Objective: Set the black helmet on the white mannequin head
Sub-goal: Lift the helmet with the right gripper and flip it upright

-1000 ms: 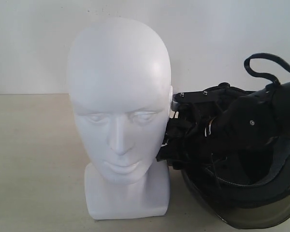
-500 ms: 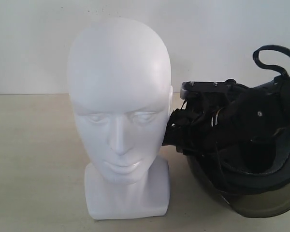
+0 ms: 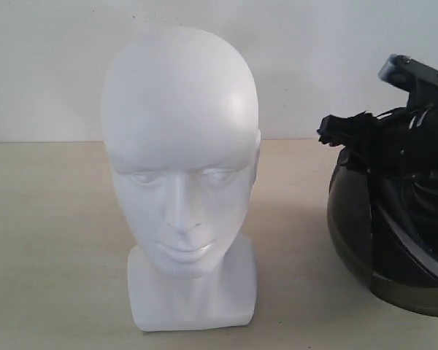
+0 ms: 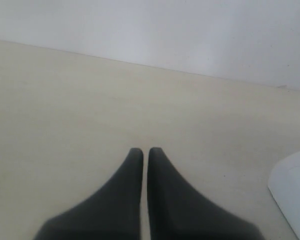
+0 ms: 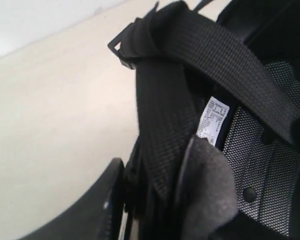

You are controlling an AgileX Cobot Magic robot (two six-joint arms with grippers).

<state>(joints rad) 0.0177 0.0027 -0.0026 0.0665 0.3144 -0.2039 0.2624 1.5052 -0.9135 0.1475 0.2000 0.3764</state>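
The white mannequin head [image 3: 179,168] stands upright on its squarish base at the middle left of the table, facing the camera. The black helmet [image 3: 405,226] is at the far right, well apart from the head, with its smoky visor [image 3: 348,219] turned toward the head. My right gripper [image 5: 155,200] is shut on the helmet's rim and a woven chin strap [image 5: 162,125]; mesh lining [image 5: 260,150] shows beside it. My left gripper [image 4: 145,152] hovers shut over bare table with nothing in it. A corner of the head's base [image 4: 292,195] shows nearby.
A pale beige table [image 3: 51,240] runs back to a plain white wall [image 3: 314,58]. The right arm's wrist hardware [image 3: 412,76] rises above the helmet at the right edge of the exterior view.
The right arm has carried the helmet to the right, away from the head's side, and turned it so the visor faces left. A gap now shows between them.
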